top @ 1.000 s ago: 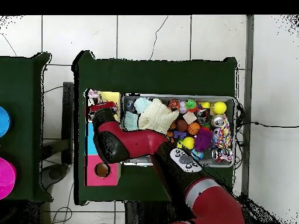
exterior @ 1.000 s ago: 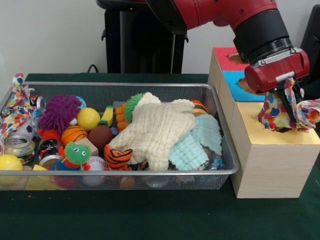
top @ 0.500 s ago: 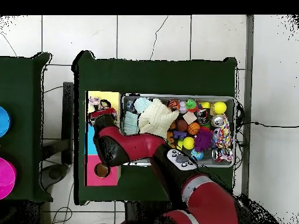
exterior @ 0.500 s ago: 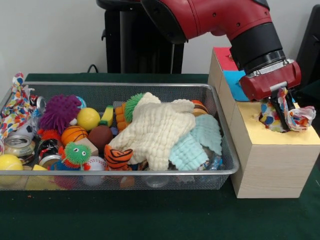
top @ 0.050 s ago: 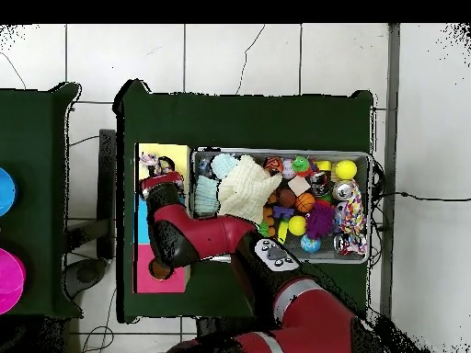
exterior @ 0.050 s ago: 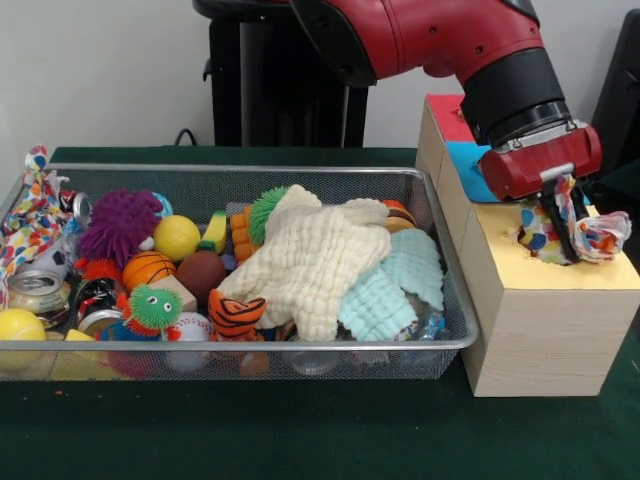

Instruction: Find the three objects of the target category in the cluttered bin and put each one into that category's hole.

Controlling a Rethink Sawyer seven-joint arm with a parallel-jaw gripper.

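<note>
A: While the jaws pinch the patterned cloth [exterior @ 0.050 s ago: 575, 228] over the yellow hole [exterior @ 0.050 s ago: 548, 250], is it in?

B: Partly; one end drapes outside. Gripper [exterior @ 0.050 s ago: 562, 212] should push lower, centred, before the jaws release.

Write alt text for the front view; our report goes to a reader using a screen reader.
A red and black robot arm's gripper pushes a multicoloured spotted cloth into the hole in the yellow top of a wooden box. Beside it, a wire mesh bin holds a cream knitted cloth, a pale teal cloth, balls and spiky toys.
</note>
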